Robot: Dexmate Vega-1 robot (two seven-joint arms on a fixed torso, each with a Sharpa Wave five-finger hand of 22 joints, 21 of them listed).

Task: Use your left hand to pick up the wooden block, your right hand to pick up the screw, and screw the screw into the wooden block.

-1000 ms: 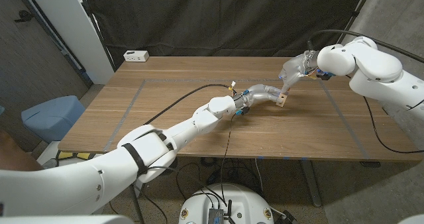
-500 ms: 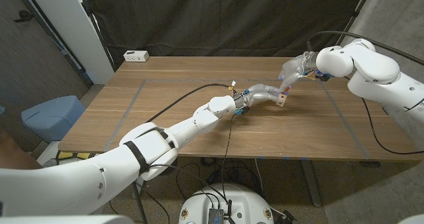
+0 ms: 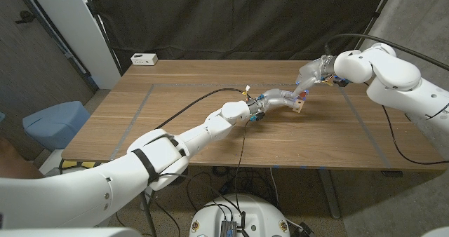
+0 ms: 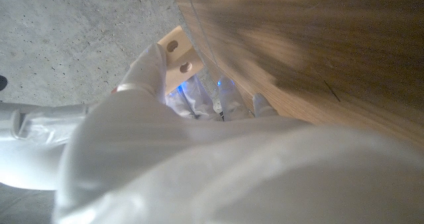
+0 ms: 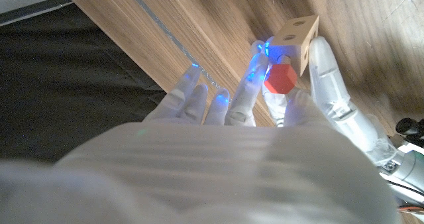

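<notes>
My left hand grips a small pale wooden block just above the table, right of the middle. In the left wrist view the block shows two round holes past my left hand. My right hand reaches down onto the block from behind. The right wrist view shows its fingertips pinching a screw with a red hexagonal head, and the screw is set against one face of the block. Beside the block lie the left hand's fingers. The screw's shaft is hidden.
A white socket box sits at the table's far left corner. A black cable runs along my left arm over the table. Grey tape lines mark the tabletop. A blue bin stands on the floor to the left.
My right forearm has shifted slightly to the left while its fingers stay at the block. The left hand and the block have held still.
</notes>
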